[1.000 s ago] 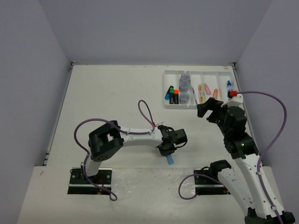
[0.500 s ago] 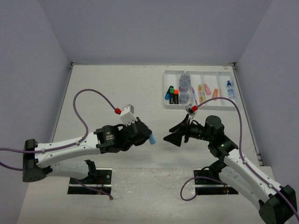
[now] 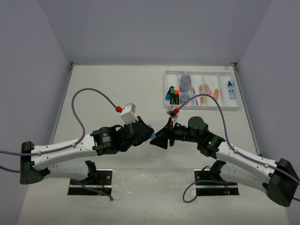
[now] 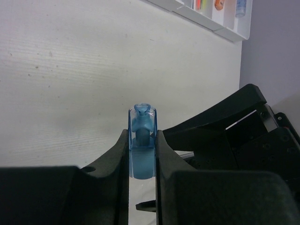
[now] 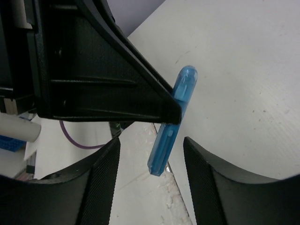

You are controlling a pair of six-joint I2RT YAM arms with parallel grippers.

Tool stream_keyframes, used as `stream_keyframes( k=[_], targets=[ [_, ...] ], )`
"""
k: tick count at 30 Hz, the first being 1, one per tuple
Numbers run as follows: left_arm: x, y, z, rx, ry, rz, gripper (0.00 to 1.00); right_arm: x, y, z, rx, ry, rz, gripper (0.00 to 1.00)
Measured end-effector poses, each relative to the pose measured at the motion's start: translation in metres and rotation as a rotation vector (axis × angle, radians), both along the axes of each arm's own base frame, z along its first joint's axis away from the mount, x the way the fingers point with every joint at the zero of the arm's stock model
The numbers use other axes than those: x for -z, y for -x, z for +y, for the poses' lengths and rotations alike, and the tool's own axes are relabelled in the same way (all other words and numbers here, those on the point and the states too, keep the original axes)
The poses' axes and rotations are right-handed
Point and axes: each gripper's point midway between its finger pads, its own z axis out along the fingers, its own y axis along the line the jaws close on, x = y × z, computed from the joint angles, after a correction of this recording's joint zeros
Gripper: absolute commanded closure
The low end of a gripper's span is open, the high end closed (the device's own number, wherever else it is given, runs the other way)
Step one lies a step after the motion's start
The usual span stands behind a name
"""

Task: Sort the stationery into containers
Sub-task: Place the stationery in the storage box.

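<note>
My left gripper (image 4: 141, 137) is shut on a translucent blue capsule piece (image 4: 141, 140), held above the table near the middle (image 3: 149, 127). My right gripper (image 5: 151, 159) faces it, jaws open on either side of the piece's free end (image 5: 168, 140) with a gap on each side. The left gripper's black finger (image 5: 103, 70) covers the piece's middle in the right wrist view. The white divided tray (image 3: 220, 108) at the back right holds grey-blue jars (image 3: 186, 86), highlighters (image 3: 172, 95), thin pens (image 3: 201, 91), pink and orange capsules (image 3: 208, 89) and a blue-capped bottle (image 3: 229, 89).
Purple cables loop over both arms (image 3: 84, 101). The two arm bases (image 3: 91, 180) sit at the near edge. Grey walls enclose the table on three sides.
The left arm has carried the blue piece up and slightly back and left. The right arm has swung from the tray to meet it, and its jaws have narrowed around the piece's end.
</note>
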Motion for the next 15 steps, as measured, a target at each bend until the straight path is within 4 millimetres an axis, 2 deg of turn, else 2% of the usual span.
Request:
stream_keyframes(
  k=[1, 2, 3, 4, 5, 7, 10, 11, 13, 14, 15],
  targets=[
    [-0.001, 0.0, -0.001, 0.005, 0.001, -0.002, 1.0, -0.002, -0.002, 0.001, 0.016, -0.001, -0.009, 0.55],
    [-0.001, 0.0, -0.002, 0.01, 0.004, -0.003, 1.0, -0.005, -0.006, 0.001, 0.035, -0.002, -0.017, 0.67],
    [-0.002, 0.0, -0.003, 0.015, 0.005, -0.006, 1.0, -0.007, -0.01, 0.002, 0.052, -0.005, -0.024, 0.68],
    [-0.003, 0.0, -0.004, 0.022, 0.009, -0.01, 1.0, -0.01, -0.014, 0.002, 0.071, -0.005, -0.032, 0.89],
    [-0.005, 0.0, -0.006, 0.027, 0.015, -0.016, 1.0, -0.011, -0.017, 0.002, 0.085, 0.0, -0.036, 0.96],
    [-0.007, -0.002, -0.005, 0.03, 0.013, -0.032, 0.99, -0.007, -0.026, 0.002, 0.122, 0.023, -0.031, 1.0],
    [-0.006, -0.005, -0.001, 0.013, 0.006, -0.047, 0.88, -0.004, -0.031, 0.005, 0.129, 0.038, -0.023, 1.0],
    [-0.005, -0.006, 0.0, 0.009, 0.003, -0.053, 0.79, -0.004, -0.031, 0.006, 0.13, 0.04, -0.024, 1.0],
    [-0.006, -0.007, 0.002, 0.005, 0.0, -0.062, 0.27, -0.005, -0.032, 0.007, 0.131, 0.036, -0.027, 1.0],
    [-0.007, -0.007, 0.003, 0.004, -0.001, -0.066, 0.06, -0.005, -0.032, 0.007, 0.131, 0.034, -0.029, 1.0],
    [-0.007, -0.008, 0.004, 0.003, -0.006, -0.073, 0.0, -0.005, -0.033, 0.007, 0.136, 0.034, -0.034, 1.0]
  ],
)
